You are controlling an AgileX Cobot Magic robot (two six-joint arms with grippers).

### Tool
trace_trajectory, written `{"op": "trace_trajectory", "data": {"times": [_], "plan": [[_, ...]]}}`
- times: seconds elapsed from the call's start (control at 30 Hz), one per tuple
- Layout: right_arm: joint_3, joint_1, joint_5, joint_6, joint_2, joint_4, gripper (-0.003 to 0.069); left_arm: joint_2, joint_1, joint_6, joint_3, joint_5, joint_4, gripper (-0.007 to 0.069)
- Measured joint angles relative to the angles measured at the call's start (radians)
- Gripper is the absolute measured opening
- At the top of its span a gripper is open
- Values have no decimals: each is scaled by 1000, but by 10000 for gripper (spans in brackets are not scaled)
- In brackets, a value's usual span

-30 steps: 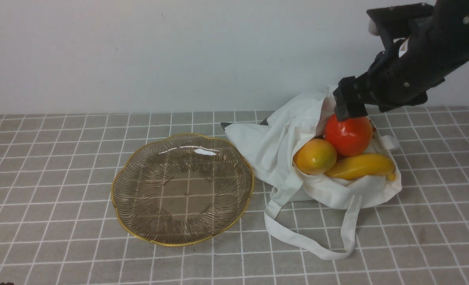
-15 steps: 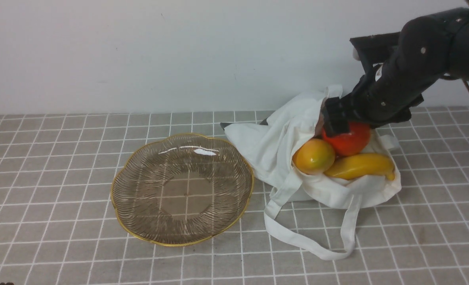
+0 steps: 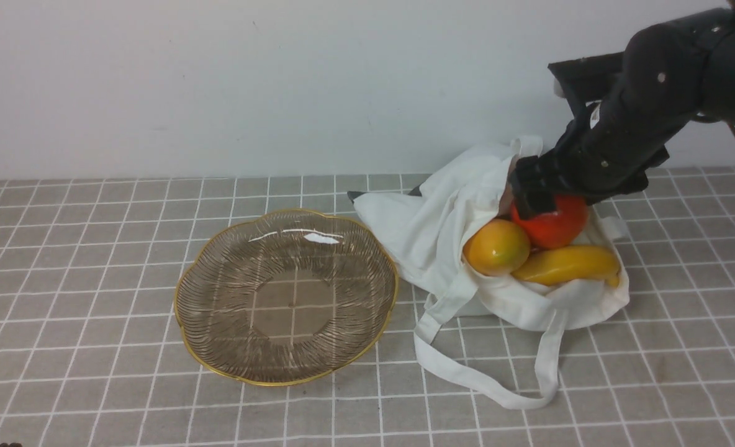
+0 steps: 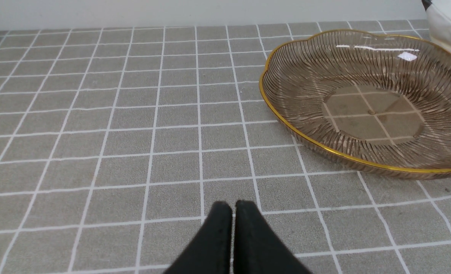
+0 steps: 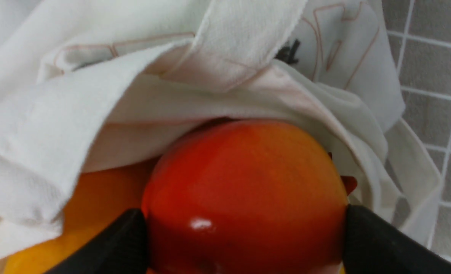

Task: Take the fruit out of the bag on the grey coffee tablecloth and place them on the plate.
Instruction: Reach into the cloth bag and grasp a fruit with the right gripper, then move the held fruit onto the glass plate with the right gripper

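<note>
The white bag (image 3: 429,230) lies open on the grey coffee tablecloth (image 3: 94,279), to the right of the empty plate (image 3: 184,335). In its mouth sit a red-orange ball (image 3: 557,226), a yellow-orange round fruit (image 3: 496,246) and a banana (image 3: 569,264). My right gripper (image 3: 547,208) reaches into the bag from above. Its black fingers (image 5: 366,236) stand open on both sides of the red-orange ball (image 5: 248,179), under a fold of the bag (image 5: 58,114). My left gripper (image 4: 233,207) is shut and empty, low over the cloth, to the left of the plate (image 4: 324,148).
The bag's long strap handles (image 3: 485,385) trail over the cloth toward the front, between bag and plate. A white wall (image 3: 218,81) closes the back of the table. A dark corner (image 3: 355,195) pokes out from under the bag's left edge.
My right gripper has come down into the bag's mouth and its open fingers are now on both sides of the red-orange ball. The bag's cloth has shifted slightly. The plate has not moved.
</note>
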State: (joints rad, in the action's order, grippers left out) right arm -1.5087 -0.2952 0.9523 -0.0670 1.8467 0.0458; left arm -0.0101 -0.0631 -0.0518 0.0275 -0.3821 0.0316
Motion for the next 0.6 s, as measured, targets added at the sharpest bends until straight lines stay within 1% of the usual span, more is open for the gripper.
{"op": "trace_trajectory", "data": {"times": [0.2,0.33,0.4,0.47,0.5,0.57,0.6], "plan": [[2,0,62,0,-108,-10,598,0,0,0,0,0,0,-8],[2,0,82,2,-209,-69,598,0,0,0,0,0,0,-8],[2,-4,84,36,-245,-141,598,0,0,0,0,0,0,-8],[2,-24,89,123,-270,-239,598,0,0,0,0,0,0,-8],[2,-47,89,166,-274,-300,598,0,0,0,0,0,0,-8],[2,-84,88,236,-269,-368,598,0,0,0,0,0,0,-8],[2,-122,77,277,-260,-417,598,0,0,0,0,0,0,-8]]}}
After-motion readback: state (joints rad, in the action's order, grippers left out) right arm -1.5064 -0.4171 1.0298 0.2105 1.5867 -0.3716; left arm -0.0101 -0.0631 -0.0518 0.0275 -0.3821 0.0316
